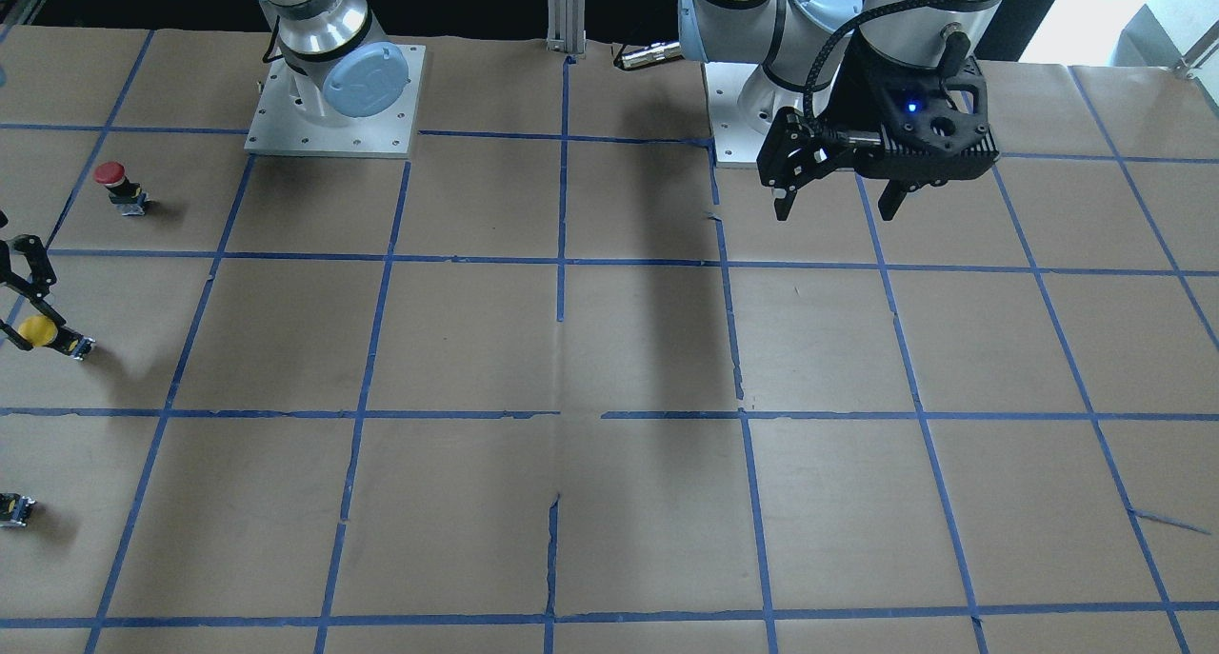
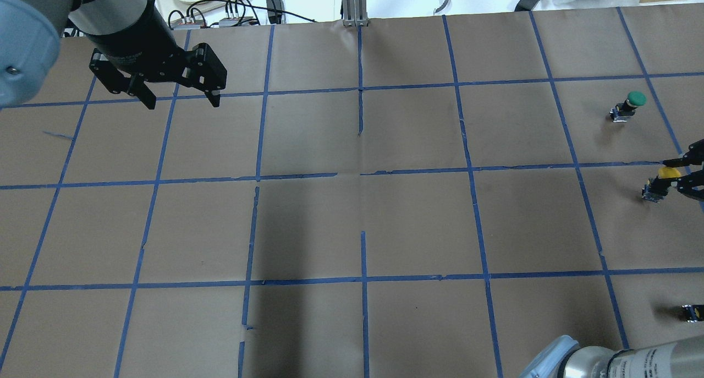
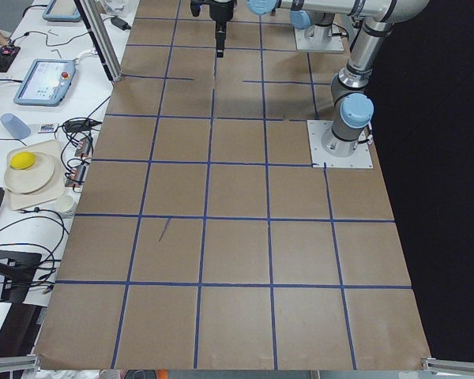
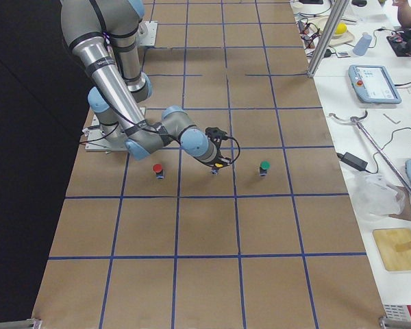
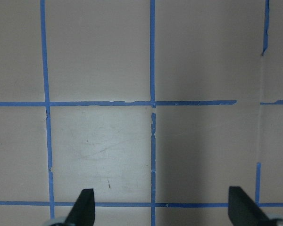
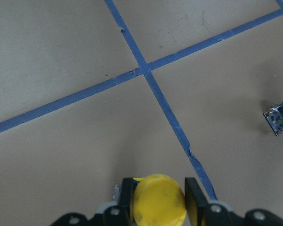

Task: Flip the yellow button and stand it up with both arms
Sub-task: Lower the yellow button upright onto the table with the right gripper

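The yellow button has a round yellow cap and a black and grey body, and it is held tilted above the table on the right arm's side. My right gripper has a finger against each side of the cap and is shut on it. The button also shows in the overhead view and the exterior right view. Its body end points down toward the paper. My left gripper is open and empty, high over the table near its own base. It also shows in the overhead view.
A red-capped button stands on the robot side of the yellow one. A green-capped button stands beyond it. Brown paper with a blue tape grid covers the table.
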`<move>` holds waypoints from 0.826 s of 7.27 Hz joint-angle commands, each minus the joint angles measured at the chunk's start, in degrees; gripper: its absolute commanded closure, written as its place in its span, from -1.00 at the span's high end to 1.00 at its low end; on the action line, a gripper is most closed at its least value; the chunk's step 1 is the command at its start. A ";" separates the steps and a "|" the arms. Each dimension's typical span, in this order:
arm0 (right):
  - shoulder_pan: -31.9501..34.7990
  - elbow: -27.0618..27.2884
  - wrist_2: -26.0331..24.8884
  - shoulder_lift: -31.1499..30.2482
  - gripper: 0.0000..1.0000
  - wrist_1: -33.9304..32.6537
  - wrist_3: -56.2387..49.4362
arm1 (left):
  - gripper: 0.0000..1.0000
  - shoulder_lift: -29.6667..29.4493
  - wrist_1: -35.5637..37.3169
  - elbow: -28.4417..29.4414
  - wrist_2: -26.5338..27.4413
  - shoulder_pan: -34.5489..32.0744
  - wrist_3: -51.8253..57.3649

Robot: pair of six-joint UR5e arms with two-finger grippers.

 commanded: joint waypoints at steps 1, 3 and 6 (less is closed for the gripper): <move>-0.21 0.01 0.93 0.26 -0.63 0.66 -1.38 | 1.00 0.01 0.06 0.00 0.07 -0.04 0.04; -0.30 0.79 0.49 0.08 -0.46 0.84 -1.65 | 1.00 0.45 0.06 0.00 -0.02 -0.04 -0.04; -0.47 1.06 0.14 0.08 0.73 1.28 -1.39 | 1.00 0.62 0.06 0.00 -0.02 -0.04 -0.04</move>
